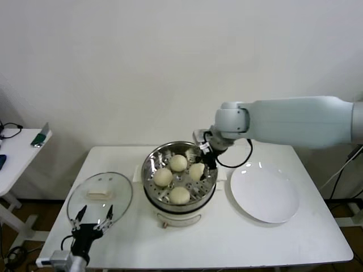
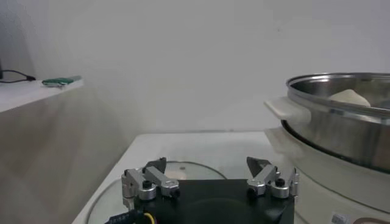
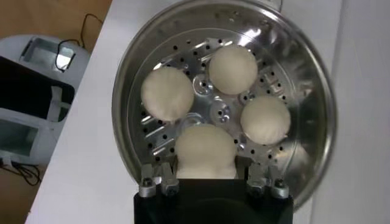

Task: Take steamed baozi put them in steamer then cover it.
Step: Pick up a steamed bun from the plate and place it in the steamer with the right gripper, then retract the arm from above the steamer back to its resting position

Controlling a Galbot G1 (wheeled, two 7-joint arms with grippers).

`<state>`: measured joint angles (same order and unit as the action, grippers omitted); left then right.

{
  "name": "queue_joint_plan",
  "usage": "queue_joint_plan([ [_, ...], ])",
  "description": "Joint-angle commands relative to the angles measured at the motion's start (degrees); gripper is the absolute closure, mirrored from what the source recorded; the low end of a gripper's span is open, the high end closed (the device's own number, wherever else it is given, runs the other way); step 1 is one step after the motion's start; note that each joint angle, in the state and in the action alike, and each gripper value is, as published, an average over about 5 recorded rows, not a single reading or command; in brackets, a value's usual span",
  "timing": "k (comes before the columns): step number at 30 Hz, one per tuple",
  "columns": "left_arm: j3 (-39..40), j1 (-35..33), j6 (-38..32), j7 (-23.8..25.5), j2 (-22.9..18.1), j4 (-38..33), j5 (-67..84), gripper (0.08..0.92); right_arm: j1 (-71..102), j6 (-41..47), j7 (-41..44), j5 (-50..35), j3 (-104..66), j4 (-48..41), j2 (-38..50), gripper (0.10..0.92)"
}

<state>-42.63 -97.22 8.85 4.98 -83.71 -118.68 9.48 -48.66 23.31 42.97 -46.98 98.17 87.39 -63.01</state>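
The shiny steamer [image 1: 148,165] stands mid-table on its white base. Several pale baozi are inside it; three lie free on the perforated tray [image 3: 216,112]. My right gripper [image 1: 203,161] reaches in over the far right rim and is shut on another baozi [image 3: 205,152], which is held just above the tray between the fingers. The glass cover [image 1: 100,195] with its cream handle lies flat on the table left of the steamer. My left gripper [image 1: 93,218] hovers open at the cover's near edge with nothing in it; its wrist view shows the cover [image 2: 189,169] just beyond the fingertips.
A flat white plate [image 1: 264,192] lies right of the steamer. A small white side table [image 1: 17,153] with a green object [image 1: 39,137] stands off to the left. The steamer's side handle [image 2: 283,109] juts toward the cover.
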Motion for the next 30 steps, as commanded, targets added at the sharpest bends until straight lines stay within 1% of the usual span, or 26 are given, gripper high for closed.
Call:
queue_joint_plan([
  [1,0.1,0.1,0.0,0.1,-0.1,0.2,-0.1,0.177,5.7,0.8,-1.3,3.5,-0.6,-3.7,-2.6,0.397],
  [7,0.0,0.2,-0.1,0.1,-0.1,0.5,0.0,0.177,6.4,0.3,-1.0,5.2,-0.5,-5.4,-2.7,0.397],
  [16,-0.1,0.7,-0.1,0.1,0.1,0.8,0.2,0.177,6.4,-0.8,-0.5,5.4,-0.9,-6.0,-3.5,0.392],
  [19,-0.2,0.8,-0.1,0.0,0.2,0.7,0.4,0.177,5.7,-1.6,-0.1,5.0,-1.6,-6.0,-3.1,0.342],
  [22,-0.3,0.7,0.1,-0.1,0.4,0.6,1.0,0.177,4.4,-2.4,0.5,3.6,-2.8,-5.7,-1.8,0.260],
  [24,-0.3,0.7,-0.1,-0.3,0.5,0.6,1.7,0.177,3.6,-2.7,0.6,1.7,-4.3,-5.4,-0.1,0.223],
  [28,-0.3,0.6,-1.6,-1.3,0.7,0.5,2.8,0.177,2.3,-2.9,-1.4,-6.1,-8.5,-3.1,5.2,0.204],
  [30,-0.3,0.6,-2.1,-1.5,0.7,0.4,2.7,0.177,3.3,-3.0,-6.1,-9.4,-11.6,-1.4,8.7,0.203],
])
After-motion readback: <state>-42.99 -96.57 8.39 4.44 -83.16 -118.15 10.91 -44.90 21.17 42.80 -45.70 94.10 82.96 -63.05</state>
